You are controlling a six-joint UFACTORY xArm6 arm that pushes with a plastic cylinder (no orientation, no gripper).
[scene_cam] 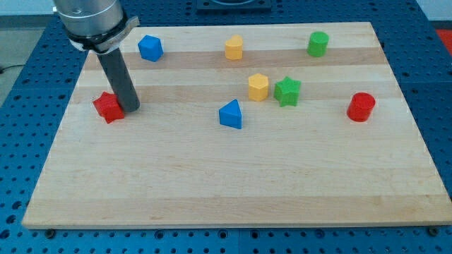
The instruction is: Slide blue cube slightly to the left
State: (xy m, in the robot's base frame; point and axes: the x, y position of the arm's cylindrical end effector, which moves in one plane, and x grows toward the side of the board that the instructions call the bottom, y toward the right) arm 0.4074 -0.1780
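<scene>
No pincer here, just my tip (131, 109) touching the red star (108, 106), with the blue cube (150, 48) at one o'clock, seemingly unpushed.

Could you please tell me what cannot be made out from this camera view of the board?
- The arm above my tip: cut off by the view's top edge.
- Right side of the red star block: covered by the rod, so whether tip and block touch is unclear.
- Far faces of the blue cube: turned away from the camera.
- The wooden board: its near right corner runs past the view's edge.
</scene>
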